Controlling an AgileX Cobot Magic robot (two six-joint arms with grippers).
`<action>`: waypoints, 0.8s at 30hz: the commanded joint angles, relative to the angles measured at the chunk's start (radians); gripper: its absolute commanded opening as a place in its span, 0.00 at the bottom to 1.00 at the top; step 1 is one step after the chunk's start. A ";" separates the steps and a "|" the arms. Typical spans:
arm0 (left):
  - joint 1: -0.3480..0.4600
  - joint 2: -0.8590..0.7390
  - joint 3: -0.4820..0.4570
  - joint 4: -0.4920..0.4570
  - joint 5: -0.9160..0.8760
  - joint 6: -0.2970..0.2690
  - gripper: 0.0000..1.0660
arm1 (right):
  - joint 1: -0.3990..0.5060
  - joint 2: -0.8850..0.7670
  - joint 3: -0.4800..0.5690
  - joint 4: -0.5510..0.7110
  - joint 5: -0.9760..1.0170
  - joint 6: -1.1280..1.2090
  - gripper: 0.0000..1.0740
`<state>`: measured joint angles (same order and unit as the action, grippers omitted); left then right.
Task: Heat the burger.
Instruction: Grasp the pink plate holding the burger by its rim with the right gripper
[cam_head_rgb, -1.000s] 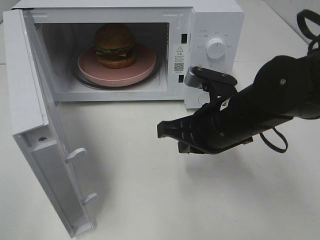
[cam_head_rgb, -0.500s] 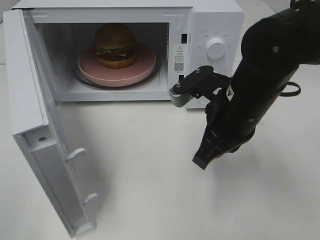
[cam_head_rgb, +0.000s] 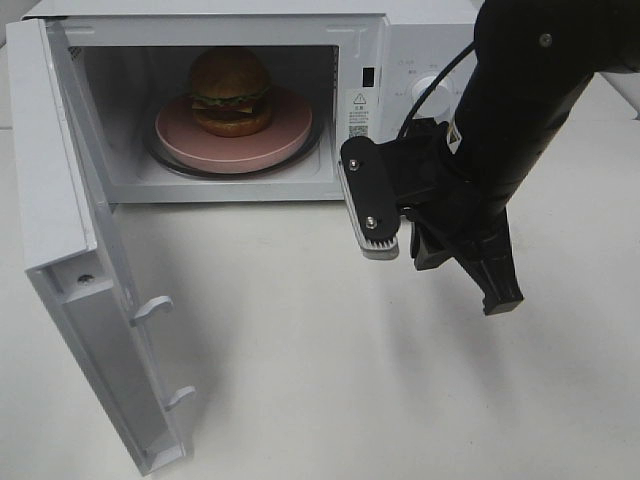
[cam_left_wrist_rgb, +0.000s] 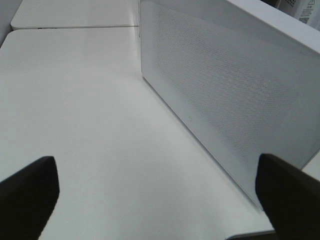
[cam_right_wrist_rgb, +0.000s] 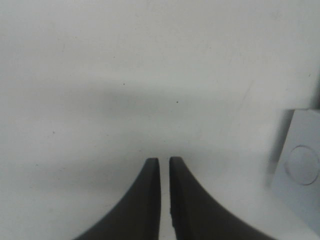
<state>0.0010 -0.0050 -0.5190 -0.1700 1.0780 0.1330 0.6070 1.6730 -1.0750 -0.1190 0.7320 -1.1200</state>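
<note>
The burger (cam_head_rgb: 230, 92) stands upright on a round pink plate (cam_head_rgb: 290, 135) inside the open white microwave (cam_head_rgb: 360, 40). My right gripper (cam_head_rgb: 503, 298) hangs in front of the microwave's control panel, pointing down at the table, to the right of the cavity. In the right wrist view its black fingers (cam_right_wrist_rgb: 150, 200) are almost together with only a thin slit between them, and the right gripper (cam_right_wrist_rgb: 164, 161) holds nothing. My left gripper (cam_left_wrist_rgb: 157, 195) is open and empty, facing the outer side of the microwave door (cam_left_wrist_rgb: 225, 100). It does not show in the high view.
The microwave door (cam_head_rgb: 70, 230) is swung wide open to the left, its edge reaching toward the table's front. The right arm covers most of the control panel and its dial (cam_head_rgb: 424, 88). White tabletop (cam_head_rgb: 300, 380) lies in front of the cavity.
The right arm has swung from lying low in front of the cavity, pointing left, up and to the right. Its gripper now points down beside the control panel. The burger has not moved.
</note>
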 joint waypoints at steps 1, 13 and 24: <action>0.002 -0.016 0.002 -0.002 -0.007 -0.002 0.94 | 0.001 -0.009 -0.005 -0.003 -0.010 -0.099 0.11; 0.002 -0.016 0.002 -0.002 -0.007 -0.002 0.94 | 0.038 -0.009 -0.005 -0.017 -0.153 -0.042 0.50; 0.002 -0.016 0.002 -0.002 -0.007 -0.002 0.94 | 0.047 -0.009 -0.059 -0.055 -0.272 -0.004 0.88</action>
<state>0.0010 -0.0050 -0.5190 -0.1700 1.0780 0.1330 0.6540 1.6730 -1.1280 -0.1640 0.4690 -1.1390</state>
